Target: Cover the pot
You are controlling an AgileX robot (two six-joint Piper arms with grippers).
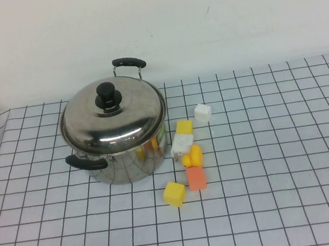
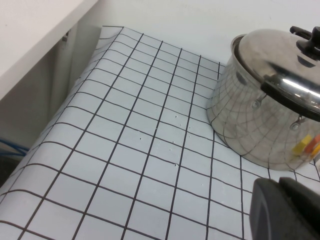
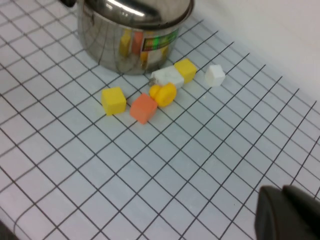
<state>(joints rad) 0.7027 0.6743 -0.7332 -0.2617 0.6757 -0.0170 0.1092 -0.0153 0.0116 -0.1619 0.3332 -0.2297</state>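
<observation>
The shiny steel pot (image 1: pixel 127 163) with two black side handles stands on the checked cloth at left of centre. A domed steel lid (image 1: pixel 114 118) with a black knob (image 1: pixel 107 96) lies on top of it and covers its mouth. The pot (image 2: pixel 250 125) and lid (image 2: pixel 272 50) also show in the left wrist view, and the pot (image 3: pixel 125 45) shows in the right wrist view. Neither arm shows in the high view. My left gripper (image 2: pixel 279 192) is shut and empty, low over the cloth, apart from the pot. My right gripper (image 3: pixel 281 197) is shut and empty, far from the pot.
Several small blocks lie to the right of the pot: two white ones (image 1: pixel 202 112), three yellow ones and an orange one (image 1: pixel 196 178). A white shelf edge (image 2: pixel 40 35) rises past the table's left side.
</observation>
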